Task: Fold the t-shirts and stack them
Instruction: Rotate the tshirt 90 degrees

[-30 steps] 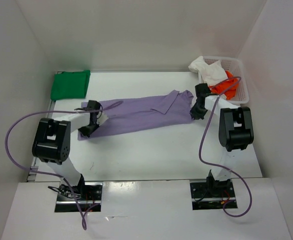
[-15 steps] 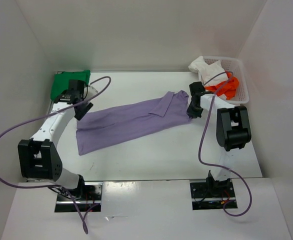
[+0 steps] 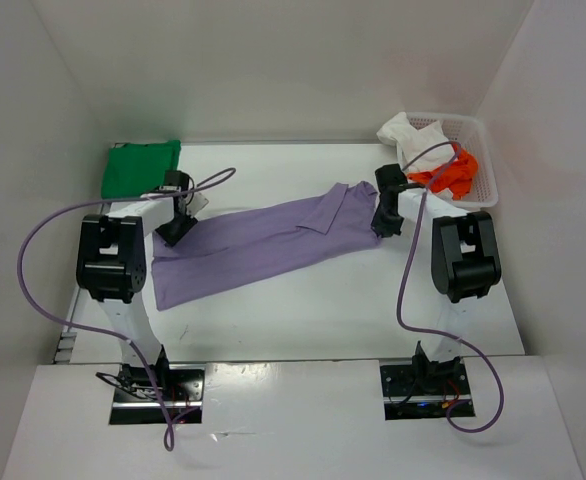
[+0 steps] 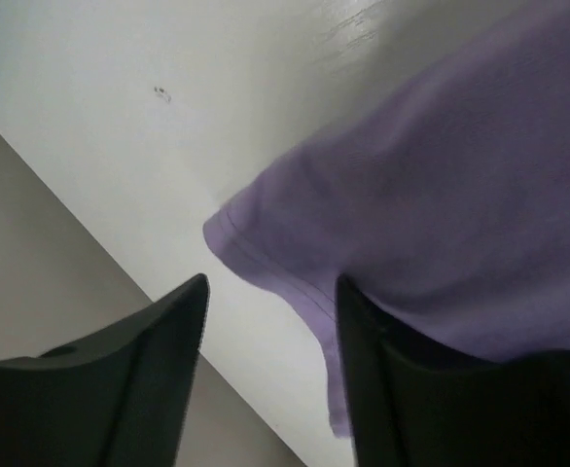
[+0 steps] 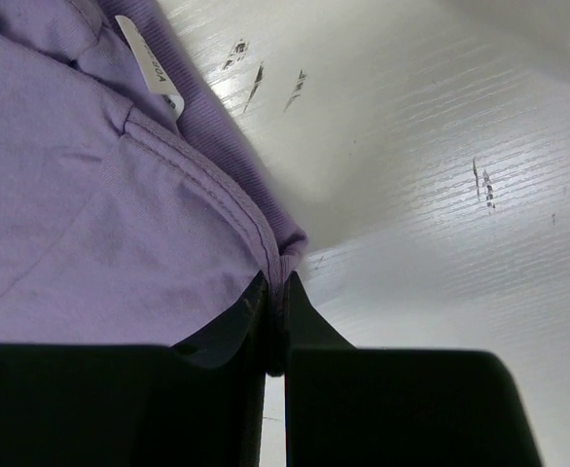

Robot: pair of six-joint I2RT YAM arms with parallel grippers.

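Your right fingers (image 5: 229, 326) pinch the lavender shirt (image 3: 273, 240); left fingers (image 4: 144, 365) hang spread over its corner. Close short and you could miss the hem.

Far right corner of the desk (image 3: 303, 310), there's the white plastic mesh basket (image 3: 486, 140), sitting near the right wall (image 3: 563, 220) of the white enclosure, while the back wall (image 3: 273, 70) and the left wall (image 3: 23, 200) box in the other sides. Down close in the right wrist view, short dark scuff marks (image 5: 263, 86) streak the pale, faintly grained desk top. The left wrist view catches a tiny dark speck (image 4: 160, 93) on the white surface, not far from its edge.
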